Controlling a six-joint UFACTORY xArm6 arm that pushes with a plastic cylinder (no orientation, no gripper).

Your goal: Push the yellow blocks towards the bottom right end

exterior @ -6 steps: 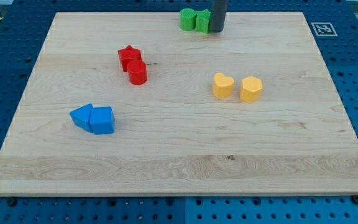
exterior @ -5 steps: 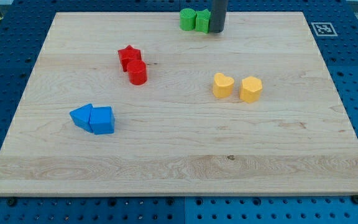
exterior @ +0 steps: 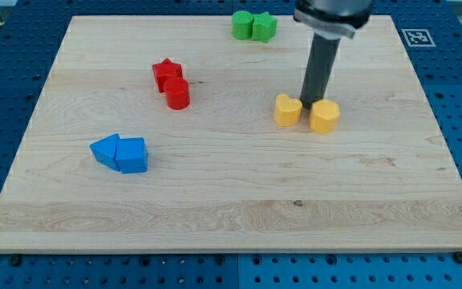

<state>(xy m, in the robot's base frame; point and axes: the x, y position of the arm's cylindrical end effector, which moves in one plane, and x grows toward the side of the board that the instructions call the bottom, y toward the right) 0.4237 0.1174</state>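
Note:
Two yellow blocks lie right of the board's centre: a yellow heart-shaped block (exterior: 287,110) and, just to its right, a yellow hexagonal block (exterior: 324,116). My tip (exterior: 310,104) stands at the upper edge of the gap between them, close against both; I cannot tell whether it touches them. The rod rises from there to the arm at the view's top.
Two green blocks (exterior: 253,26) sit at the board's top edge. A red star (exterior: 166,72) and red cylinder (exterior: 177,93) lie left of centre. Two blue blocks (exterior: 121,152) lie at the left. The wooden board (exterior: 231,217) ends near the view's bottom.
My rod has moved from beside the green blocks at the top down and right to the two yellow blocks. The hexagonal yellow block has shifted very slightly.

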